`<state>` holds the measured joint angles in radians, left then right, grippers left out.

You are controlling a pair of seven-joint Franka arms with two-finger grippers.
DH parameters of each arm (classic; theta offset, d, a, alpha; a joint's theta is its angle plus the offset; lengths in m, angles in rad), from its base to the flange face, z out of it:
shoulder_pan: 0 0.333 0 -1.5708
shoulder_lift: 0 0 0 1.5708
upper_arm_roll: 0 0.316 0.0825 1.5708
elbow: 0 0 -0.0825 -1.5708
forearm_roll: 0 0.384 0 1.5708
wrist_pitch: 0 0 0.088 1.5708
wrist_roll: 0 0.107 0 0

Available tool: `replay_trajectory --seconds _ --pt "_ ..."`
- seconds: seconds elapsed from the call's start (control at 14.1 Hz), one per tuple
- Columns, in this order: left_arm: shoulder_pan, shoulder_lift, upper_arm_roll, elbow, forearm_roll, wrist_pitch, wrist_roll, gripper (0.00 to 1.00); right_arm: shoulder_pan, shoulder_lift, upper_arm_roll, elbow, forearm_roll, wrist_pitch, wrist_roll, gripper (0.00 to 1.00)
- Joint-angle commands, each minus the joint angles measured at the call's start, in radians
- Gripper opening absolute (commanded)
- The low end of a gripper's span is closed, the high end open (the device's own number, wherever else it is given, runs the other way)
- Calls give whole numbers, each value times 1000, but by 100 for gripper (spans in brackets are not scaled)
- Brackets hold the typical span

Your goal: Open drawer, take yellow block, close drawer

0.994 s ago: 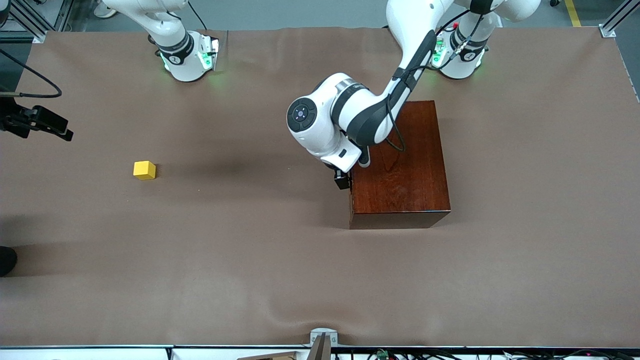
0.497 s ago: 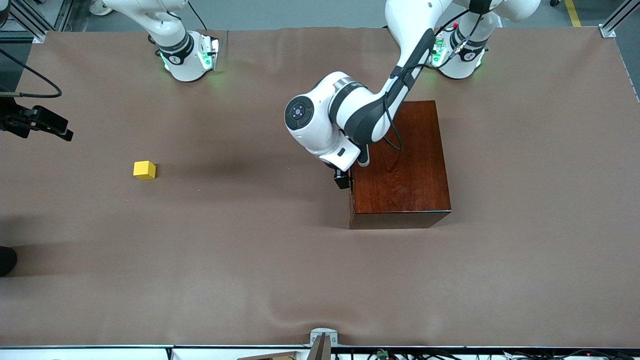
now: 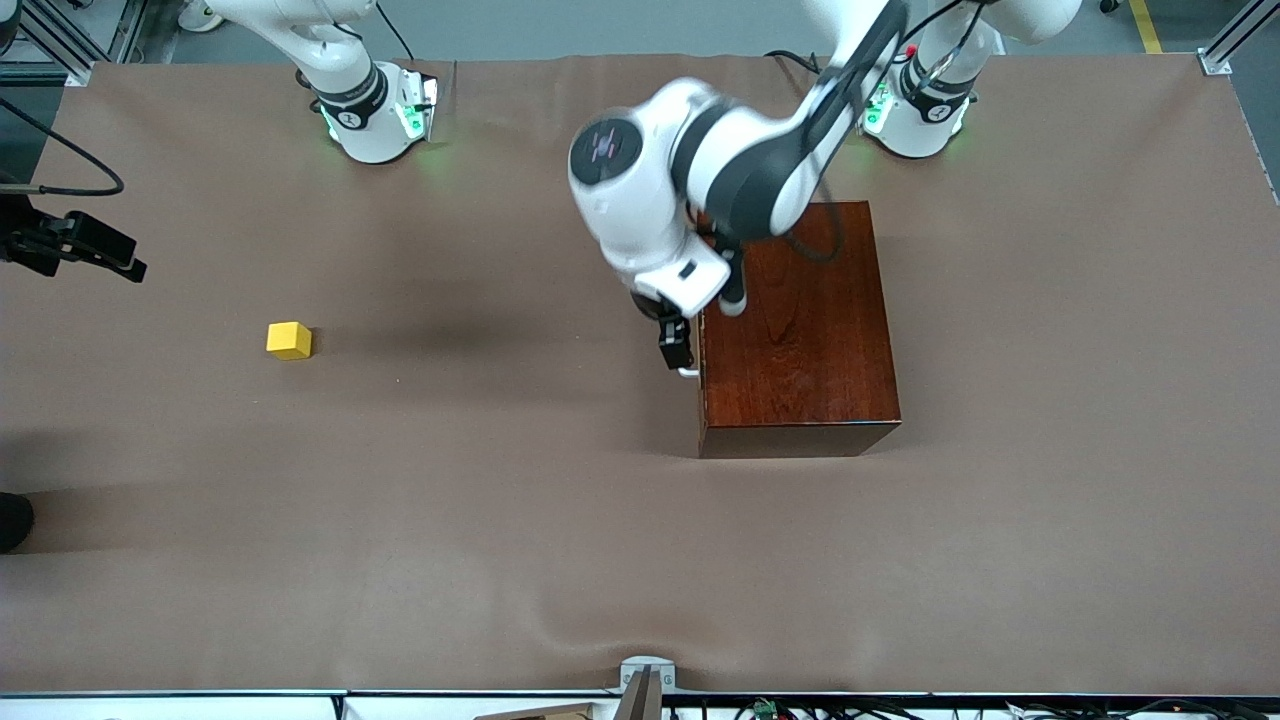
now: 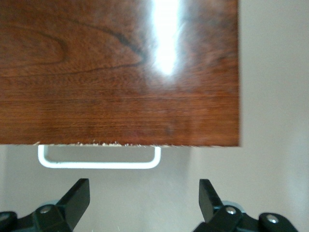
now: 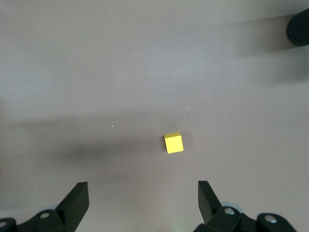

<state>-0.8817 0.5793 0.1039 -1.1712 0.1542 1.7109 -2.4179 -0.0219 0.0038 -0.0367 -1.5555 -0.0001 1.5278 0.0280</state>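
Observation:
The drawer sits shut inside the glossy reddish-brown box (image 3: 800, 330) (image 4: 120, 72). Its white handle (image 3: 688, 373) (image 4: 99, 164) sticks out of the box's end toward the right arm's end of the table. My left gripper (image 3: 675, 348) (image 4: 143, 195) hangs open just in front of the handle, its fingers clear of the bar and nothing between them. The yellow block (image 3: 289, 340) (image 5: 174, 142) rests on the brown cloth, far from the box toward the right arm's end. High above the cloth beside the block, my right gripper (image 5: 142, 193) waits open and empty.
A brown cloth (image 3: 500, 520) covers the whole table. A dark round object (image 3: 12, 520) (image 5: 299, 29) shows at the table's edge on the right arm's end, nearer to the front camera than the block. A metal bracket (image 3: 645, 672) sits at the near edge.
The left arm's wrist has lifted and swung toward the bases, and its gripper has come up off the handle, which now shows. The box, the block and the right arm have stayed put.

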Motion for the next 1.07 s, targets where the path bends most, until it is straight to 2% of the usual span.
replay_trajectory --seconds 0.0,0.21,0.57,0.78,0.99 --pt "50 -49 -1 -27 11 13 49 100 7 -8 -3 -2 -1 0 13 100" --pt "162 -82 2 -36 -71 13 263 100 7 -10 -3 -2 -1 0 12 100" --pt "343 -96 -3 -62 -78 13 475 100 8 -8 -3 -2 -1 0 12 100" --pt "461 -96 -4 -64 -128 6 647 100 8 -10 -3 -2 -1 0 12 100" --pt "541 -105 -4 -67 -143 0 758 100 8 -8 -3 -2 -1 0 12 100"
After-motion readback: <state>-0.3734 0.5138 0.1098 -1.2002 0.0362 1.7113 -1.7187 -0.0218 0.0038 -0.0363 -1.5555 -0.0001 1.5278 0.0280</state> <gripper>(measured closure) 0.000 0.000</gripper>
